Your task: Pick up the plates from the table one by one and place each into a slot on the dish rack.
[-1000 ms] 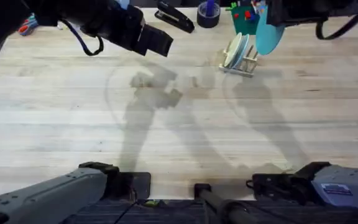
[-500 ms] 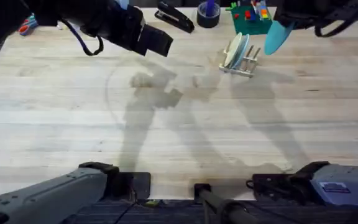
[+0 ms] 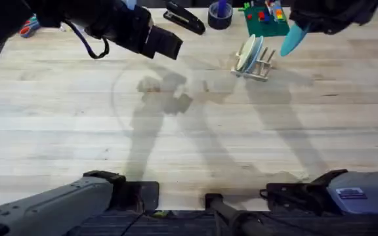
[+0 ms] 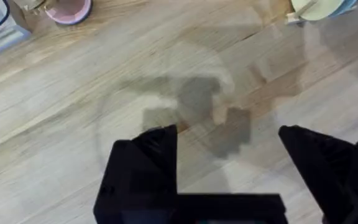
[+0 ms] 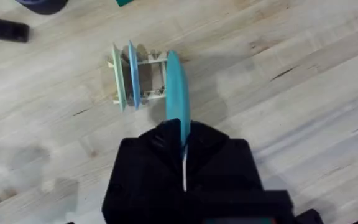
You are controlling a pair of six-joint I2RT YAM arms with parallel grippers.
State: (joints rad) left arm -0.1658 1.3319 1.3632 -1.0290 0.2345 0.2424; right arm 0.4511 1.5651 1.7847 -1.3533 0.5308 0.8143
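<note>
You had three plates in play: two standing in the dish rack (image 3: 253,60) near the counter's (image 3: 189,118) far edge, a pale green plate (image 5: 117,78) and a light blue plate (image 5: 131,74), plus one sky blue plate (image 5: 178,102). Right end effector (image 5: 184,149) was clamped on the sky blue plate's rim, plate on edge above the rack's free end, not seated. Left end effector (image 4: 229,155) was wide open, holding nothing, above bare counter. No readable writing anywhere. Versus a second earlier, the blue plate had tilted nearer edge-on; left arm hadn't moved.
</note>
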